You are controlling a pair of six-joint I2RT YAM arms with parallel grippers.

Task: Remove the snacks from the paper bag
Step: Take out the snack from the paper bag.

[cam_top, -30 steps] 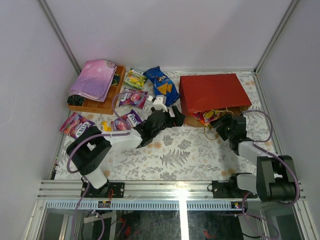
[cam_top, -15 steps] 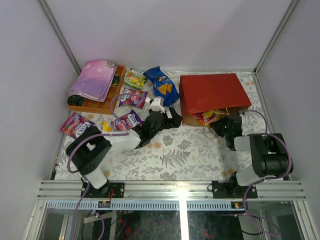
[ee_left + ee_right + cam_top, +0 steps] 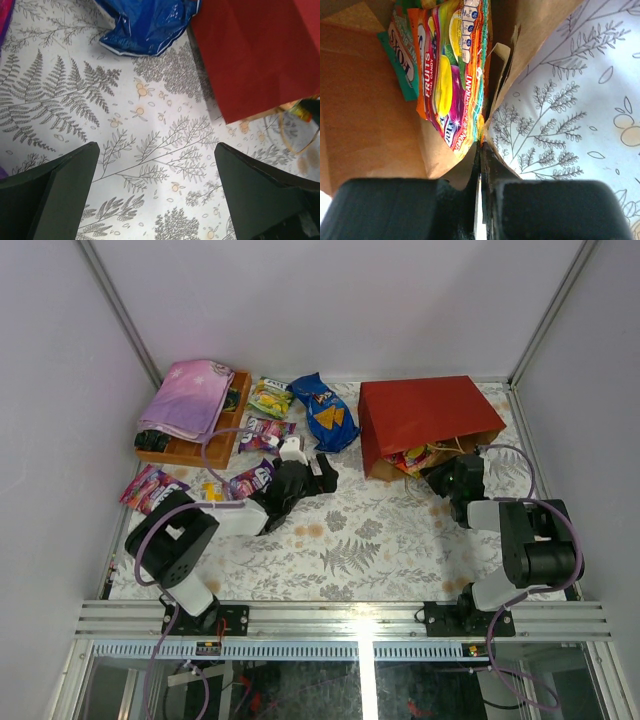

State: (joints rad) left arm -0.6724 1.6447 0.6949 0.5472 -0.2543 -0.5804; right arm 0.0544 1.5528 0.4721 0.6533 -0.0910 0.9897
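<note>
On the fern-print tablecloth [image 3: 350,540], your large red paper bag with kraft lining [image 3: 425,415] lies at the far right. A dark-blue chip bag [image 3: 325,415] and several glossy candy packets [image 3: 262,435] are out beside it. By my reading you're partway, since orange and teal packets [image 3: 445,75] sit inside. Your right gripper [image 3: 480,155] is pinched on the bag's brown lip, and your left gripper [image 3: 157,155] gapes empty.

In the top view the paper bag [image 3: 425,415] hides most of its packets [image 3: 415,457] — their count cannot be told. The left wrist view cuts the chip bag [image 3: 145,25] at its top edge; the cloth [image 3: 185,398] covers much of the wooden tray [image 3: 195,453].
</note>
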